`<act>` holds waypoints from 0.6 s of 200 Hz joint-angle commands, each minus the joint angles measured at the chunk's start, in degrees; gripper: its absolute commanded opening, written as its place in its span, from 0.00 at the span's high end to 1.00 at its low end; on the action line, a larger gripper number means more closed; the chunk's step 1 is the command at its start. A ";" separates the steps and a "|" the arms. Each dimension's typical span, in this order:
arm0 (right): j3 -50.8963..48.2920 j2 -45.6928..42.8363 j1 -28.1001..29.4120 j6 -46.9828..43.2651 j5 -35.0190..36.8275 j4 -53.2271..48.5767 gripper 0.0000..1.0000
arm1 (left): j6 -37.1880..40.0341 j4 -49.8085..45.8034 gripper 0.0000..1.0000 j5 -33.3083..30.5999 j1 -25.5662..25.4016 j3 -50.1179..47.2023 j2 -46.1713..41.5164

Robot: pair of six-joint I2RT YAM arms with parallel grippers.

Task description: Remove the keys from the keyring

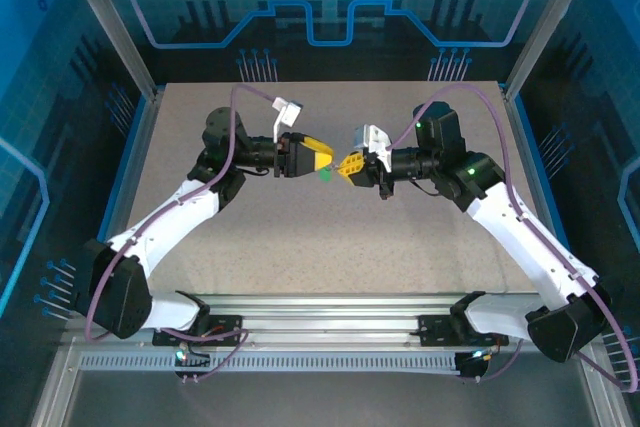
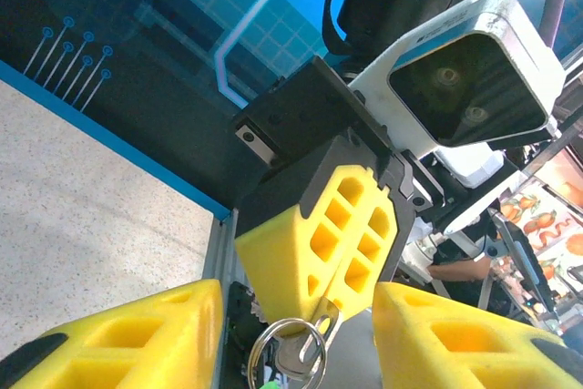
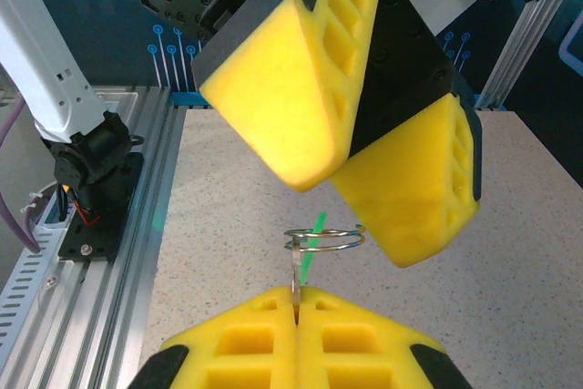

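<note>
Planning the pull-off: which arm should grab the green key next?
Left. Its gripper is open, fingers flanking the keyring and green key, while the right gripper is shut, anchoring the keyring.

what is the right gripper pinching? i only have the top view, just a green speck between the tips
Observer: The right gripper is shut on a thin metal piece that hangs on the ring.
Operator: is the left one on it yet
Observer: No. The left gripper is open, its fingers either side of the ring.
Operator: and the green key
Observer: The green key sits just behind the ring, in neither grip.
</note>
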 commanded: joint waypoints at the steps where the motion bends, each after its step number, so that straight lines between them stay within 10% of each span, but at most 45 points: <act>1: 1.41 -0.55 -0.98 1.03 -1.85 0.31 1.00 | 0.02 0.42 0.52 2.36 -1.05 2.24 0.36; 120: -0.10 -2.26 -2.22 2.78 -0.73 2.65 1.00 | -1.13 1.58 0.83 2.29 0.00 1.98 -0.10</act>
